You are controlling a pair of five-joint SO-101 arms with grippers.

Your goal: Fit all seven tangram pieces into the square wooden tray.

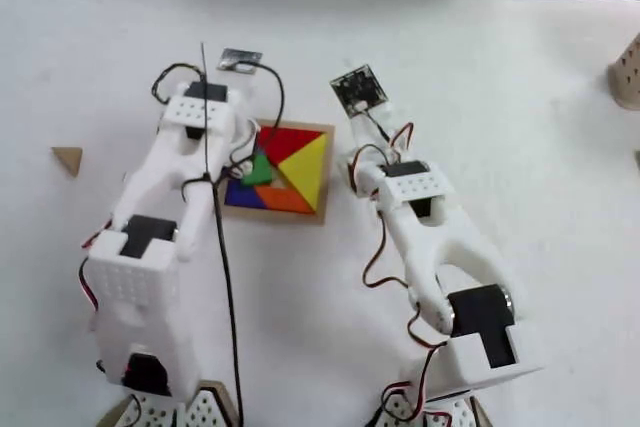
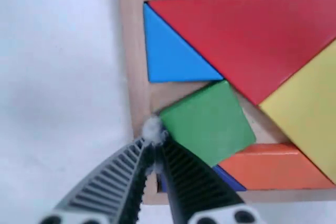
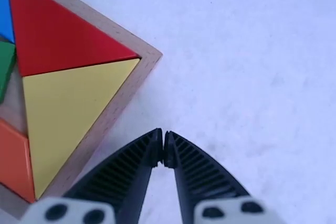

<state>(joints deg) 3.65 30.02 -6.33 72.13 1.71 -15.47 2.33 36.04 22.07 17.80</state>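
Observation:
The square wooden tray [image 1: 300, 128] lies mid-table between the two arms. In it are a red triangle [image 2: 247, 35], a yellow triangle [image 2: 310, 114], a blue triangle [image 2: 170, 51] and an orange piece [image 2: 273, 166]. A green square [image 2: 207, 121] sits tilted in its gap, partly over a dark blue piece [image 2: 231, 180]. My left gripper [image 2: 154, 141] is shut, its tips at the green square's corner by the tray rim [image 2: 131, 51]. Just outside the tray rim [image 3: 113, 119], beside the yellow triangle [image 3: 68, 114], my right gripper [image 3: 164, 141] is shut above the table. A small tan triangle [image 1: 68, 159] lies far left.
Two small circuit boards [image 1: 358, 89] [image 1: 240, 59] with cables are mounted on my grippers, one on each. A black cable [image 1: 225, 267] runs along the left arm. A pale cup-like object [image 1: 628, 72] stands at the right edge. White table stretches open to the right of the right arm.

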